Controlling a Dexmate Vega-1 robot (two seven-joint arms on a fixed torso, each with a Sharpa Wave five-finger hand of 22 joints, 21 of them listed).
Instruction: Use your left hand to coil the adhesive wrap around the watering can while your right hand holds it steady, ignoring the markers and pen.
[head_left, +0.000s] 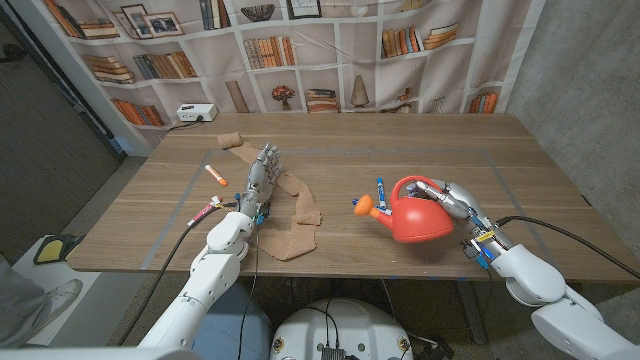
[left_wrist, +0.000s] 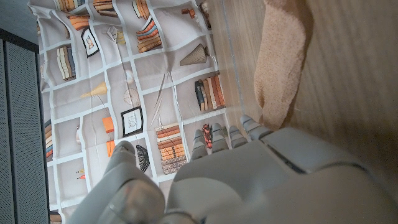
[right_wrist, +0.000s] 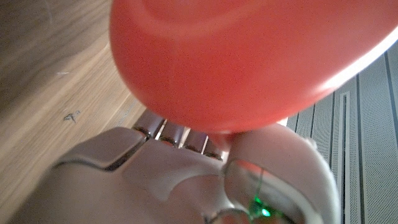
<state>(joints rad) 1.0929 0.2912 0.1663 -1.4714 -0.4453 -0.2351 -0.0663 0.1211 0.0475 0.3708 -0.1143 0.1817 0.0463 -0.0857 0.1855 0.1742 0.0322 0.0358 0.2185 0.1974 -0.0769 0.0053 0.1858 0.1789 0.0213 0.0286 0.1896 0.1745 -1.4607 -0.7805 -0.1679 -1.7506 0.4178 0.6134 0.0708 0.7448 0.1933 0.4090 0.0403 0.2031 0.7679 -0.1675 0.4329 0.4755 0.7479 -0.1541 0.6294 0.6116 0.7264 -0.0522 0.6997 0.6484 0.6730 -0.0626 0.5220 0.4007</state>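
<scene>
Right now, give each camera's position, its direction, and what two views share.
Head view: fixed on the head, looking down over the table; both arms show, left hand above the adhesive wrap.
Left wrist view: along the left hand's palm; wrap beyond.
Right wrist view: behind the right hand, against the watering can.
Shared: the can and right hand also show from the head.

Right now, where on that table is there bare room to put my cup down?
Bare wood lies between the wrap and the can, and across the far right behind the can. The left is crowded: markers, wrap and the left robot hand. The right robot hand holds the can.
</scene>
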